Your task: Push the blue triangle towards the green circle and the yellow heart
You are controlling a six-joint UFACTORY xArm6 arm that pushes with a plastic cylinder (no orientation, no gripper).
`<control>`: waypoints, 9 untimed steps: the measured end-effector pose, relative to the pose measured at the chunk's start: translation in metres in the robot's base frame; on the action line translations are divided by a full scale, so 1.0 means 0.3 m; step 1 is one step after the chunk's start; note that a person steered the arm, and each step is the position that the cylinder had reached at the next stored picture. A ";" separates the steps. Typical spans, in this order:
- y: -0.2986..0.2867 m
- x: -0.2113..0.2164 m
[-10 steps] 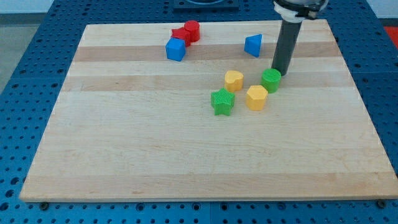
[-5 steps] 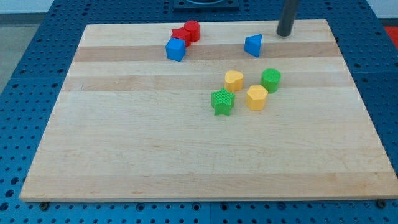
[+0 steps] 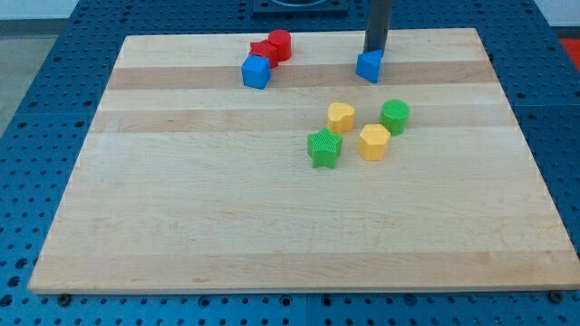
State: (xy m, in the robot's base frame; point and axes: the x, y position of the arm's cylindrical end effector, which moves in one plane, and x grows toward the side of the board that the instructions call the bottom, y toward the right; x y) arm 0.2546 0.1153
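The blue triangle (image 3: 368, 66) lies near the view's top, right of centre on the wooden board (image 3: 272, 217). My tip (image 3: 373, 52) stands just behind it on its top side, touching or nearly touching it. The green circle (image 3: 395, 117) lies below and a little right of the triangle. The yellow heart (image 3: 341, 117) lies below and a little left of it.
A yellow hexagon (image 3: 373, 142) sits below the gap between the circle and the heart. A green star (image 3: 323, 148) lies left of the hexagon. A blue cube (image 3: 256, 71), a red star (image 3: 263, 50) and a red cylinder (image 3: 280, 43) cluster at the top left.
My tip left the green circle's side, went up to the board's top edge, then moved left to just behind the blue triangle. No block has visibly moved.
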 end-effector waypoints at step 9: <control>-0.002 0.208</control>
